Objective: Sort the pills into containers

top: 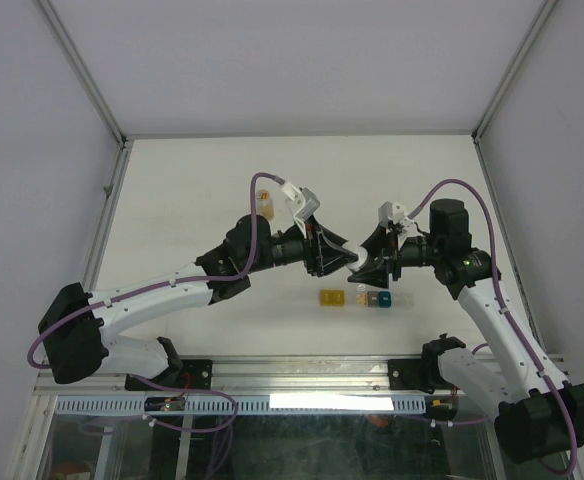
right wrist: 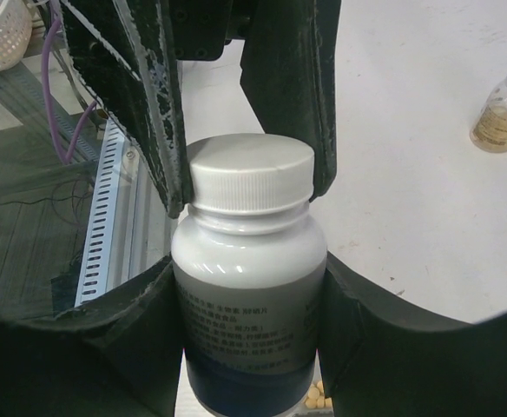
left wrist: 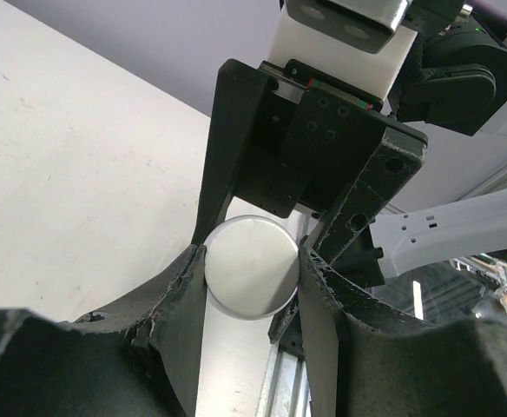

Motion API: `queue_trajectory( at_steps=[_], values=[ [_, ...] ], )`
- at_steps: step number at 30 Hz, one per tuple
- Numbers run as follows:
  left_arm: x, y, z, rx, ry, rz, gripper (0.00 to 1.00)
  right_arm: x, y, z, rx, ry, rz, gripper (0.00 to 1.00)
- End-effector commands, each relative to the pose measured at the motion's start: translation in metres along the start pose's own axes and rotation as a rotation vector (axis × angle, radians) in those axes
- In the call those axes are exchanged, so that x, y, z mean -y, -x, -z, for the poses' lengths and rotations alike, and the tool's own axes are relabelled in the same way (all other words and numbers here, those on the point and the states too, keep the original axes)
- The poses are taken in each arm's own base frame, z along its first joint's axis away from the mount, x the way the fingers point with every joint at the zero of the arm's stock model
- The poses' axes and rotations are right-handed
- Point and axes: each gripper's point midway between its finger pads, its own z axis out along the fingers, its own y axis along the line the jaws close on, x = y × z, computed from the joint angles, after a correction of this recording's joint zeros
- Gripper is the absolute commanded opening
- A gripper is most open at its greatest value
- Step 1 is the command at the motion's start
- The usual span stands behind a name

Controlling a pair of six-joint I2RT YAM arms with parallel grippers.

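Note:
A white pill bottle (right wrist: 249, 295) with a printed label is held in mid-air between the two arms. My right gripper (right wrist: 249, 287) is shut on its body. My left gripper (left wrist: 252, 261) is shut on its white screw cap (left wrist: 252, 265), and the left fingers (right wrist: 154, 113) show on both sides of the cap (right wrist: 251, 174) in the right wrist view. From above, the left gripper (top: 344, 262) and right gripper (top: 370, 265) meet just over the containers (top: 356, 298), a short strip of tiny boxes on the table. A few pale yellow pills (right wrist: 319, 398) show under the bottle.
A small round amber bottle (top: 265, 203) stands on the white table (top: 172, 200) behind the left arm, and it shows at the far right (right wrist: 501, 117) in the right wrist view. The table's metal front rail (top: 302, 372) runs in front of the containers. Grey walls enclose the table.

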Motion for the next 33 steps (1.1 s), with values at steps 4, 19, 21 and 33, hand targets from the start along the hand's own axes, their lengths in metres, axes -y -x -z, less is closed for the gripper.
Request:
queue_trajectory(
  at_steps=[4, 19, 21, 33],
  values=[
    [0.038, -0.006, -0.003, -0.046, -0.122, 0.048, 0.41, 0.011, 0.014, 0.001, 0.01, -0.051, 0.077, 0.0],
    [0.042, -0.002, 0.0, -0.033, -0.144, 0.019, 0.76, 0.007, 0.016, 0.002, 0.02, -0.032, 0.083, 0.0],
    [0.037, -0.001, 0.002, -0.022, -0.113, 0.014, 0.85, 0.007, 0.016, 0.002, 0.021, -0.032, 0.082, 0.0],
    [0.016, 0.011, 0.015, 0.028, 0.044, 0.039, 0.97, 0.006, 0.016, 0.002, 0.024, -0.027, 0.081, 0.0]
  ],
)
